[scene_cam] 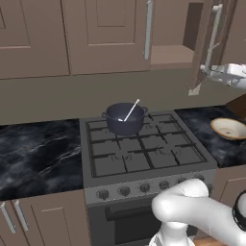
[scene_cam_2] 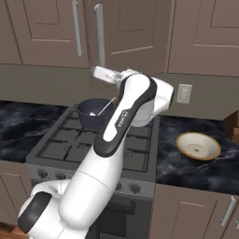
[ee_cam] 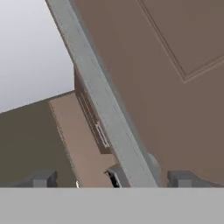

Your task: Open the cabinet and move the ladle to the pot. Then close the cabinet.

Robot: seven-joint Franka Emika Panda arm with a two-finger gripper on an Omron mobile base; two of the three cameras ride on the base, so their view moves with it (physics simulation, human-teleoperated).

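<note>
Cabinet [scene_cam: 144, 33] hangs on the wall above the stove [scene_cam: 144, 153], and its right door [scene_cam: 211, 43] stands swung out, edge-on in the left base view, with the bare shelf [scene_cam: 170, 55] showing inside. Its left door [scene_cam: 108, 33] is shut, its bar handle [scene_cam: 149, 29] upright at the seam. In the right base view both handles stand side by side: the left door's [scene_cam_2: 75, 28] and the open door's [scene_cam_2: 99, 35].

Counter [scene_cam: 38, 153] of black marble runs on both sides of the stove. The white arm [scene_cam_2: 116, 154] rises from the base and bends over the burners up toward the open door.

Pot [scene_cam: 124, 118] sits on the rear left burner, dark blue-grey, with small loop handles at its sides; it shows also behind the arm in the right base view [scene_cam_2: 88, 112]. A shallow tan dish [scene_cam: 229, 128] lies on the counter right of the stove.

Gripper [scene_cam: 211, 72] sits at the lower end of the open door's handle [scene_cam: 211, 38]. In the hand view the fingers [ee_cam: 41, 178] stand wide apart, one on each side of the grey bar [ee_cam: 105, 109], not pinching it, with the door panel [ee_cam: 175, 78] close behind.

Ladle [scene_cam: 130, 111] rests in the pot, bowl down, its thin pale handle leaning up over the rim to the right.
</note>
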